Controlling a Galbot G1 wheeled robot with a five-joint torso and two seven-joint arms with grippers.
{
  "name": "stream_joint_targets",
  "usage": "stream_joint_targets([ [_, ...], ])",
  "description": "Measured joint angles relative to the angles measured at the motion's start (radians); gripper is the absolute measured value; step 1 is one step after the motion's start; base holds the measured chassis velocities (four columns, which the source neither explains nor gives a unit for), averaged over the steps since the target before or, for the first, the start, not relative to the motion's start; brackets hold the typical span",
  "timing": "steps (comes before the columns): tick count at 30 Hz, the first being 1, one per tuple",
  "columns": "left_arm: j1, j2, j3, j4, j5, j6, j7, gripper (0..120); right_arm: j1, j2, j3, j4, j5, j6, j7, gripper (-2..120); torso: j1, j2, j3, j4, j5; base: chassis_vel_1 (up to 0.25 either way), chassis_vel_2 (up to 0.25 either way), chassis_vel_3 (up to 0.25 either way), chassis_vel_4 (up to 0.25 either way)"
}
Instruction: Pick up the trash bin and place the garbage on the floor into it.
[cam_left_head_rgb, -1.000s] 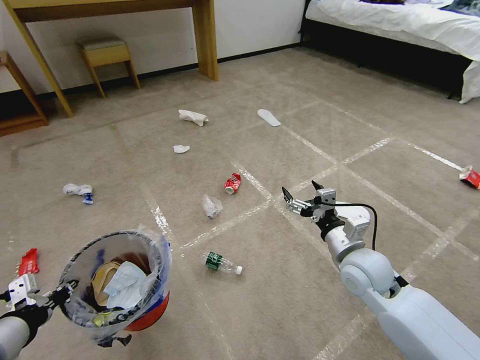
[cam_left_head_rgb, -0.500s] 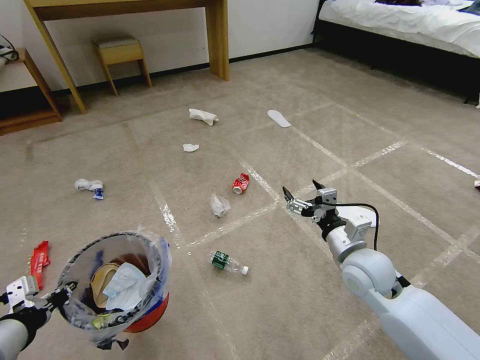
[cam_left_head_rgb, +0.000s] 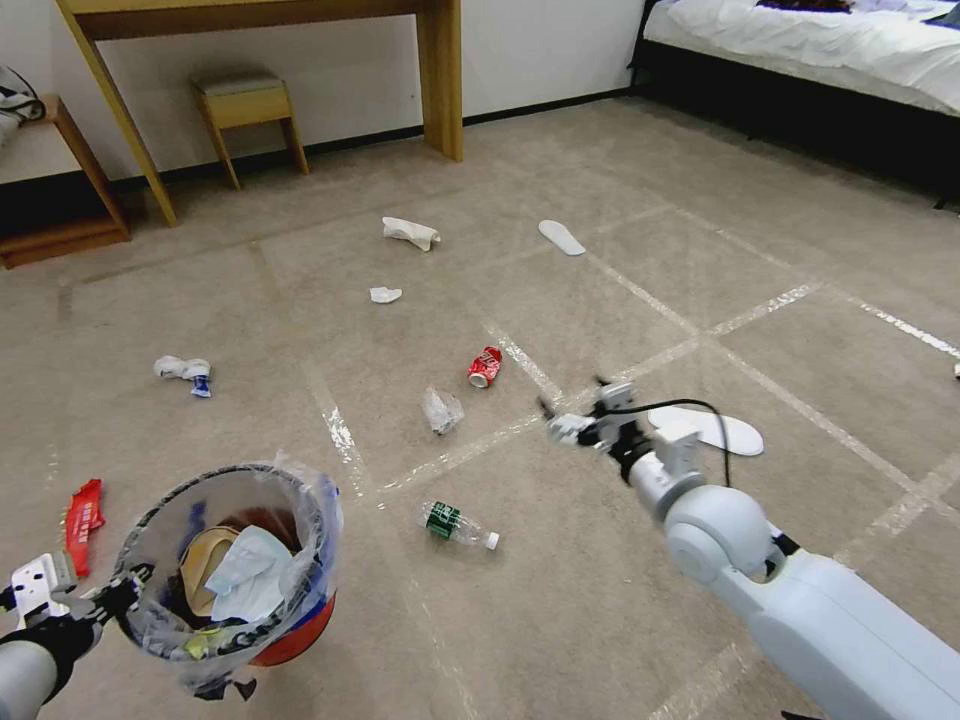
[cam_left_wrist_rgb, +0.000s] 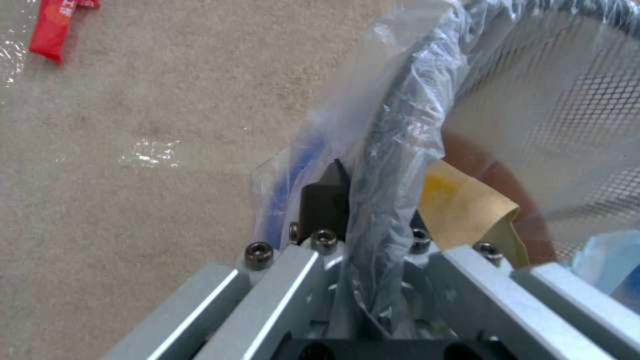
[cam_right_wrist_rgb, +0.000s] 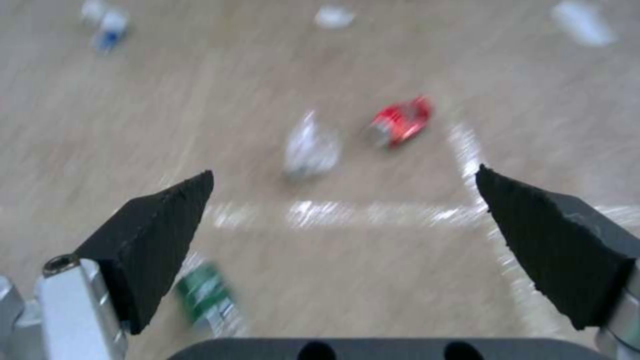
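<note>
The trash bin (cam_left_head_rgb: 235, 570), red with a clear liner, hangs at the lower left holding paper and tissue. My left gripper (cam_left_head_rgb: 110, 595) is shut on its rim (cam_left_wrist_rgb: 393, 150), one finger (cam_left_wrist_rgb: 327, 200) outside the liner. My right gripper (cam_left_head_rgb: 572, 408) hovers open over the floor (cam_left_head_rgb: 560, 620), its fingers (cam_right_wrist_rgb: 153, 235) wide apart. Garbage lies scattered: a plastic bottle (cam_left_head_rgb: 457, 524) below and left of the right gripper, a red can (cam_left_head_rgb: 485, 366), crumpled clear plastic (cam_left_head_rgb: 441, 410), tissues (cam_left_head_rgb: 385, 294), a red wrapper (cam_left_head_rgb: 83, 512), and a white slipper (cam_left_head_rgb: 715, 428) beside the right wrist.
A wooden desk leg (cam_left_head_rgb: 440, 80) and a stool (cam_left_head_rgb: 248, 110) stand by the far wall. A bed (cam_left_head_rgb: 820, 50) fills the back right and a low shelf (cam_left_head_rgb: 60, 230) sits at far left. A second slipper (cam_left_head_rgb: 561, 237) and a white cloth (cam_left_head_rgb: 411, 232) lie farther off.
The camera has swung slightly, shifting the scene rightward. My right gripper has moved left and lower, toward the bottle. The left gripper still holds the bin in the same place.
</note>
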Motion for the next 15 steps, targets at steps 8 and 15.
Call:
stream_joint_targets([
  [8,0.008,-0.038,-0.011,-0.023,0.0,0.0,0.0,1,0.226,0.058,-0.275,-0.135,0.006,-0.258,-0.087,100,0.0,0.0,0.0,-0.0006,-0.0001,0.0,0.0,0.0,0.0],
  [15,0.02,-0.072,-0.031,-0.034,0.003,0.0,0.004,1,0.342,0.146,-0.441,-0.297,-0.148,-0.271,-0.292,100,0.0,0.0,0.0,-0.0003,0.0001,0.0,0.0,0.0,0.0],
])
